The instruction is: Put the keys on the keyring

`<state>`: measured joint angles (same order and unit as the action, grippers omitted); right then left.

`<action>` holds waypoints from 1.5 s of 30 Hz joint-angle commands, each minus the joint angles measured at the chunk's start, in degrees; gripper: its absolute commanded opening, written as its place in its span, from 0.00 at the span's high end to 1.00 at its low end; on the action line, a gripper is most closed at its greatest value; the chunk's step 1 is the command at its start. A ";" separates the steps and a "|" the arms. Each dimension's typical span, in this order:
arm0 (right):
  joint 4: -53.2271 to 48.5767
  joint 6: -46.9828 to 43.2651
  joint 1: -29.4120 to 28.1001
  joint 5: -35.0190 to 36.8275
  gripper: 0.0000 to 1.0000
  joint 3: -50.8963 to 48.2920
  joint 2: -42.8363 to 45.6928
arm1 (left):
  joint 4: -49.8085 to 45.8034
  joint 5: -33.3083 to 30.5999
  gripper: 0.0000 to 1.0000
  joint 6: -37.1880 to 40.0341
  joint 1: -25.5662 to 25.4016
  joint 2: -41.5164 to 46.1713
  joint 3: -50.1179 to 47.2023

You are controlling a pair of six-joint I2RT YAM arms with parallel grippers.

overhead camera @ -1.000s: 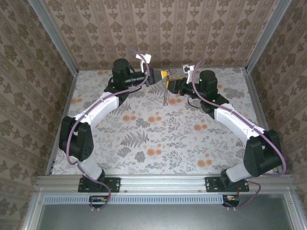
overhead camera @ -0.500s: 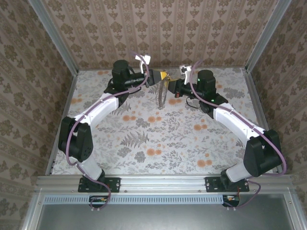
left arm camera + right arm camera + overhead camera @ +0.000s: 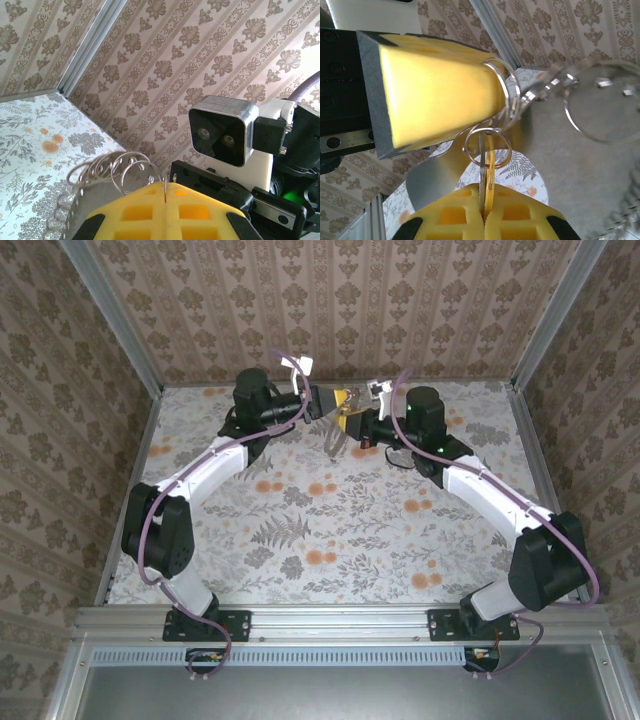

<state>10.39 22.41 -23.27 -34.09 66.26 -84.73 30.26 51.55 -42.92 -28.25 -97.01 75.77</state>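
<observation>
From lower left, stretching up-frame across the floral worktop point(image 3: 300, 530) with the left arm, elbow bent. Left pincer point(image 3: 165, 196) clenched on the wire loops of the keyring point(image 3: 334, 437), hoop dangling at top centre, well clear of the worktop. Right beside it, closing in nose to nose from the lower right. Right pincer point(image 3: 484, 202) clamped tight on the key point(image 3: 485, 167), edge-on, small ring at its head. Purple cables point(image 3: 150, 530) hugging both arms.

Bright, even, diffuse light; faint soft shadows fall on the bench point(image 3: 330, 530). Right wrist view's background is blurred.
</observation>
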 commanded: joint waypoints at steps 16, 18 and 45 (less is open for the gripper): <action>6.78 13.20 8.92 -2.71 0.54 -6.53 10.56 | 10.41 -3.67 1.00 -6.87 -0.30 0.84 -1.30; 8.15 15.91 9.11 -1.46 0.54 -5.48 10.61 | 11.67 -4.07 1.00 -8.55 -0.31 0.49 -1.49; 34.41 41.56 5.69 0.11 0.71 1.77 -6.75 | 13.68 -10.41 1.00 -17.07 -0.40 -0.54 -3.57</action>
<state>41.43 63.11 -17.32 -34.24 66.39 -90.91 39.99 41.82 -58.96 -28.47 -97.08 72.27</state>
